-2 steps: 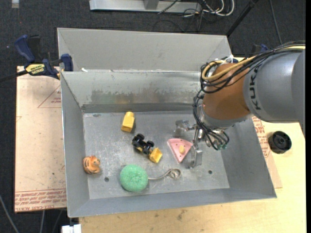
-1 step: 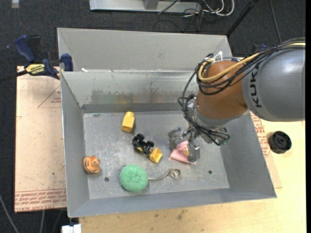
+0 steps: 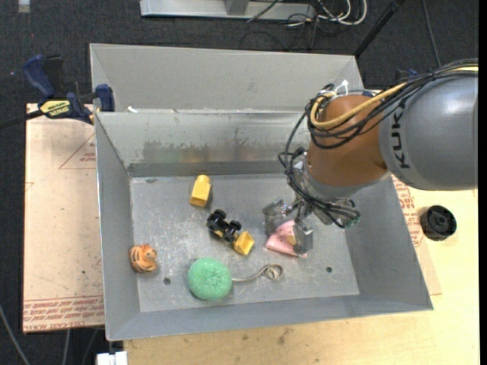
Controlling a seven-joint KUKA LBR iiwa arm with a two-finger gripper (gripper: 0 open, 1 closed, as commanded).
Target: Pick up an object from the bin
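My gripper (image 3: 290, 230) is low in the right half of the bin, its two grey fingers on either side of a small pink wedge-shaped thing (image 3: 281, 240) that lies on the bin floor. The fingers stand apart around it, touching or nearly touching its sides. Just left of it lies a small black-and-yellow toy vehicle (image 3: 230, 232). A thin grey metal hook (image 3: 266, 273) lies in front of the gripper.
A green fuzzy ball (image 3: 208, 279) lies near the front wall, an orange striped toy (image 3: 143, 258) at the front left, a yellow block (image 3: 200, 191) toward the back. The arm with its orange cover and cables hangs over the bin's right side.
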